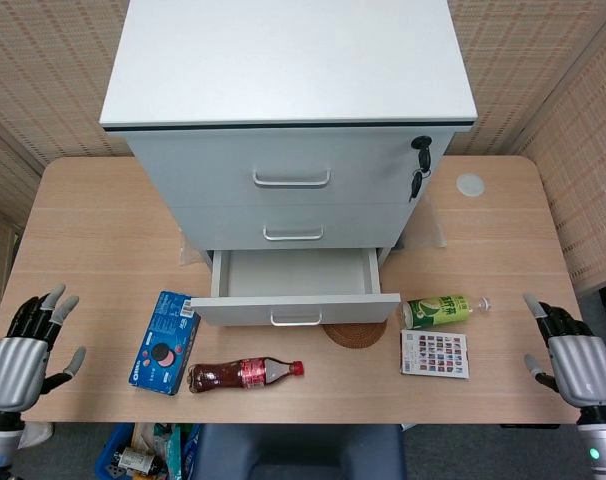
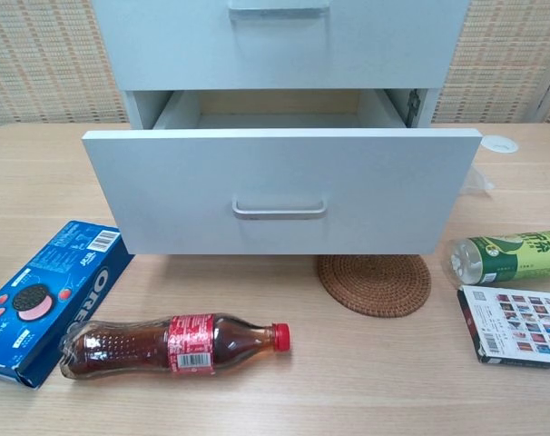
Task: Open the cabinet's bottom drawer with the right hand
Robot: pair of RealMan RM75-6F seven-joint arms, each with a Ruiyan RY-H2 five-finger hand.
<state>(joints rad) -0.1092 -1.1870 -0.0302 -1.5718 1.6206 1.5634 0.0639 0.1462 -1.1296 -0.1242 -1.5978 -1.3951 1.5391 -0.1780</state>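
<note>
The white cabinet (image 1: 289, 90) stands at the back of the table. Its bottom drawer (image 1: 294, 292) (image 2: 279, 186) is pulled out toward me, showing an empty inside and a silver handle (image 2: 279, 209) on its front. My right hand (image 1: 576, 358) hangs open at the table's near right edge, far from the drawer, holding nothing. My left hand (image 1: 23, 346) is open at the near left edge, fingers spread. Neither hand shows in the chest view.
In front of the drawer lie a blue Oreo box (image 1: 164, 341) (image 2: 41, 298), a cola bottle (image 1: 245, 374) (image 2: 171, 344), a woven coaster (image 2: 374, 283), a green bottle (image 1: 438, 309) (image 2: 509, 257) and a printed card box (image 1: 434, 354). Keys (image 1: 419, 165) hang from the top drawer's lock.
</note>
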